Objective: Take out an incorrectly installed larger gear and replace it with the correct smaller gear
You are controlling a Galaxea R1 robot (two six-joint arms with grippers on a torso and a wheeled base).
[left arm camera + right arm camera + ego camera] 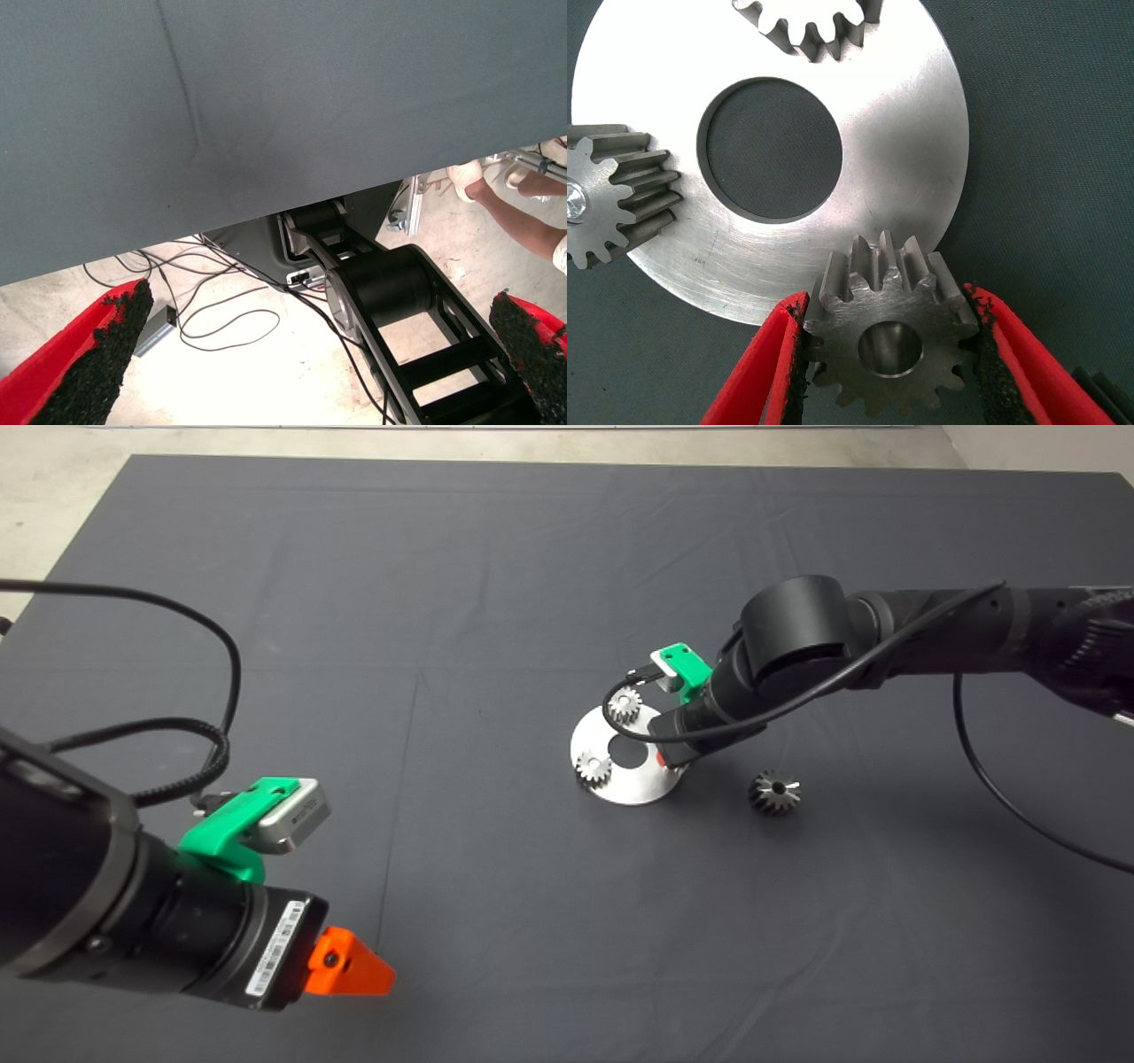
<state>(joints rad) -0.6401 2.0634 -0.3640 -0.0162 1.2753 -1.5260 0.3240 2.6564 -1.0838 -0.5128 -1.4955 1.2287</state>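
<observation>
- Head view: I have the right claw [666, 755] down at the near-right rim of the round steel plate [640, 786], which lies on the dark mat [443, 691] of the bench. Its fingers are hidden under the wrist here. The larger gear [774, 792] lies on the mat just right of the plate, clear of it, so I judge the removal done. Two silver gears [624, 705] [594, 769] sit on the plate's far and left edges. The left claw [354, 973] waits at the lower left, well apart.
- Left wrist view: the left claw [319, 372] stands wide with nothing between its pads; below it are the mat edge, floor cables, the robot's base and a person's leg [523, 217].
- Right wrist view: the right claw [890, 354] is closed onto the smaller gear [888, 341], both pads touching its teeth, at the plate's rim [921, 159].
- Step in hand, as I judge it: seating the replacement. Whether it is fully down on its post I cannot tell. Next move: confirm seating, then release straight.
- Obstacles: the neighbouring silver gears are near; the plate could shift.
</observation>
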